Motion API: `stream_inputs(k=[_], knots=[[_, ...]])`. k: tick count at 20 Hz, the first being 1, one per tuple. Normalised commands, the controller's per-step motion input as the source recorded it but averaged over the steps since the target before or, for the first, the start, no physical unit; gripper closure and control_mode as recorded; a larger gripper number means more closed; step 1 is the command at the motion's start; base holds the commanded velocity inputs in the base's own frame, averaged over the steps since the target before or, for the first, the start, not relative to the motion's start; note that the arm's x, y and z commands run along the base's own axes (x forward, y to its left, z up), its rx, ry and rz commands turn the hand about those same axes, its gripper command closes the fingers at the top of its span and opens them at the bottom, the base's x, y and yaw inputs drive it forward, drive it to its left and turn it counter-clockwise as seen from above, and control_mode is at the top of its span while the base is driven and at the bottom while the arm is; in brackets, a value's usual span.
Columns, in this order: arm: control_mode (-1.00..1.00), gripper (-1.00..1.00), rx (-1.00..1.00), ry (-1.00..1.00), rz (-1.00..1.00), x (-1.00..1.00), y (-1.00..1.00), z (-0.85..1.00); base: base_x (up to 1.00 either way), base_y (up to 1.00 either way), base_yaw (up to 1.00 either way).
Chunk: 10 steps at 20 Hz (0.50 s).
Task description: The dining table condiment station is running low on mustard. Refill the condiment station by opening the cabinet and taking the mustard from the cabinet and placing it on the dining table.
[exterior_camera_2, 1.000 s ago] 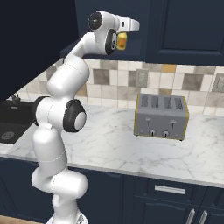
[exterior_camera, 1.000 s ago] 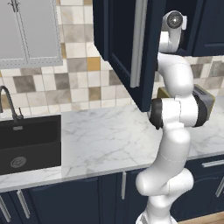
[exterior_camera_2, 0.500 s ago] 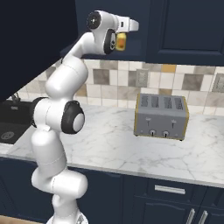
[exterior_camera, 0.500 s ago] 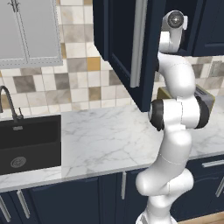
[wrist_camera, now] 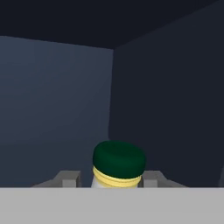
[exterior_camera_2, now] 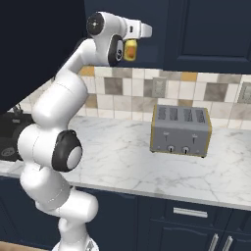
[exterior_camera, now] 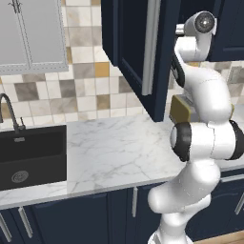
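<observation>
The open door (exterior_camera: 143, 52) of the dark navy cabinet (exterior_camera_2: 206, 29) juts out over the marble worktop (exterior_camera: 119, 152) just to the left of the raised white arm, its long silver handle (exterior_camera: 151, 45) facing the room, and it screens much of the cabinet mouth in the left base view. From the right base view the gripper (exterior_camera_2: 130, 49) is up at the cabinet's lower edge with the mustard (exterior_camera_2: 130, 50) showing as a small yellow-orange body beside the wrist, well above the worktop. The hand view looks into the cabinet's bare, dim interior, two plain dark walls meeting in a corner, and there the mustard's dark green cap (wrist_camera: 119, 159) and pale yellow collar sit squarely between the two grey fingers (wrist_camera: 68, 179), which are clenched against the bottle on either side. Down on the worktop a grey four-slot toaster (exterior_camera_2: 180, 130) with a yellow rim stands to the right of the arm, near the wall. Far to the left a black sink (exterior_camera: 31, 155) with a dark tap (exterior_camera: 12, 114) is let into the marble, below a pale grey wall cabinet (exterior_camera: 33, 33). Mixed beige, grey and ochre tiles (exterior_camera_2: 147, 93) cover the wall, and navy base units (exterior_camera: 71, 219) run under the worktop.
</observation>
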Motion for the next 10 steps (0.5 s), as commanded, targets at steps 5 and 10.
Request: stream_inputs(k=[5,10], knots=[[-1.0,1.0,0.0,-0.08,0.0,-1.0,0.0,0.0,0.0,0.0,0.0],[-1.0,1.0,0.0,-0.12,0.02,-1.0,0.0,-0.01,0.0,0.0,0.0]])
